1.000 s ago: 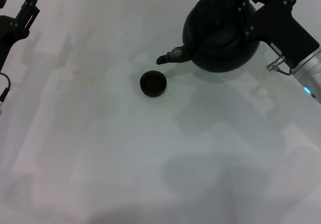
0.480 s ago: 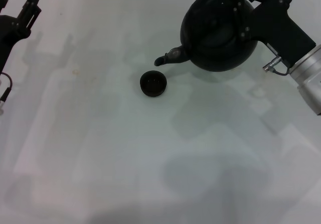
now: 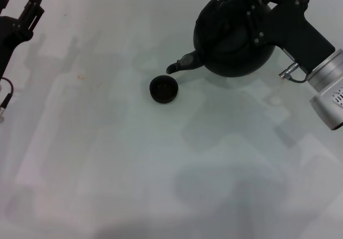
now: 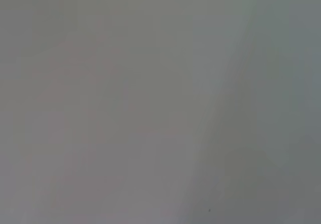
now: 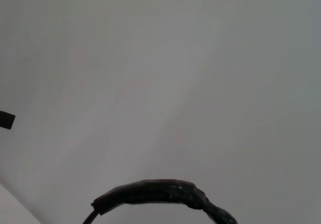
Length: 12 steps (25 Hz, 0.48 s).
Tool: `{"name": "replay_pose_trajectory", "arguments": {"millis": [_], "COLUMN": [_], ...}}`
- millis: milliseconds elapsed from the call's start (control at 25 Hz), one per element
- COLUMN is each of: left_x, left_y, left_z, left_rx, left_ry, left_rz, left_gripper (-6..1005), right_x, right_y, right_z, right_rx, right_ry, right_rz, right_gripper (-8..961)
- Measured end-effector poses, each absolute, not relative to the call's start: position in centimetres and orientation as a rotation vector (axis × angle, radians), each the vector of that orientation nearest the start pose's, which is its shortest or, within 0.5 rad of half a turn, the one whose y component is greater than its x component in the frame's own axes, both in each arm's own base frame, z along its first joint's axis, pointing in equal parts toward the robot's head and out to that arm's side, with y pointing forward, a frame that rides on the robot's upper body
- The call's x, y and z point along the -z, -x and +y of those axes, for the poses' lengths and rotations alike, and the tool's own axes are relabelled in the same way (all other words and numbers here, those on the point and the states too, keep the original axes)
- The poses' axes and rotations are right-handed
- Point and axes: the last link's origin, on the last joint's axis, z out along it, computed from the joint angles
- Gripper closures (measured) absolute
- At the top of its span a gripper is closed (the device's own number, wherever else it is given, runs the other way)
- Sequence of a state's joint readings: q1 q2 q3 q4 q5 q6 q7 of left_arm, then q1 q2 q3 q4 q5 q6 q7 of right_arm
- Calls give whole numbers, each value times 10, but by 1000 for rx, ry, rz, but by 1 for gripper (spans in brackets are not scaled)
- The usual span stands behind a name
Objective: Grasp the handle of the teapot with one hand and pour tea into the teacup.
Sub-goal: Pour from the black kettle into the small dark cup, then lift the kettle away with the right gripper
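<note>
The black teapot [image 3: 230, 38] is at the far right of the white table [image 3: 107, 158], with its spout [image 3: 179, 65] pointing left and slightly down, just behind the teacup. My right gripper [image 3: 253, 6] is shut on the handle at the pot's top. In the head view the hand mostly covers the handle. The handle shows as a black textured arch in the right wrist view [image 5: 160, 195]. The tiny black teacup [image 3: 163, 89] stands upright on the table, close below the spout tip. No tea stream shows. My left gripper [image 3: 19, 3] is parked open at the far left edge.
The right arm's black body and silver-white wrist section [image 3: 329, 94] reach in from the right edge. A small brownish stain [image 3: 81, 77] marks the table at the left. The left wrist view shows only bare table surface.
The right wrist has swung and turned, bringing more of its silver section into view. The teapot has tipped slightly, and its spout has dropped a little toward the cup. The left arm has not moved.
</note>
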<state>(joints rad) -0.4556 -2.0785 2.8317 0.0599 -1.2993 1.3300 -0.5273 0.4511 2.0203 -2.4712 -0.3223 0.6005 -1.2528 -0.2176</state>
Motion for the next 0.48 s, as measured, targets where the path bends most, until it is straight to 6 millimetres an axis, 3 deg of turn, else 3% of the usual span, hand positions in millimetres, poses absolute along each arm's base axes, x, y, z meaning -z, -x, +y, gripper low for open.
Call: {"name": "replay_pose_trajectory", "arguments": {"millis": [480], "left_x": [9], "left_y": [323], "left_z": [319], "left_rx": [1001], "left_ry": [1606], "left_rz": [-720], "left_gripper": [165], "right_x": [50], "right_y": [-256], "right_z": [322], "right_rx": [-642], "right_ry": [1935], "right_rz": [-162], "right_gripper": [826]}}
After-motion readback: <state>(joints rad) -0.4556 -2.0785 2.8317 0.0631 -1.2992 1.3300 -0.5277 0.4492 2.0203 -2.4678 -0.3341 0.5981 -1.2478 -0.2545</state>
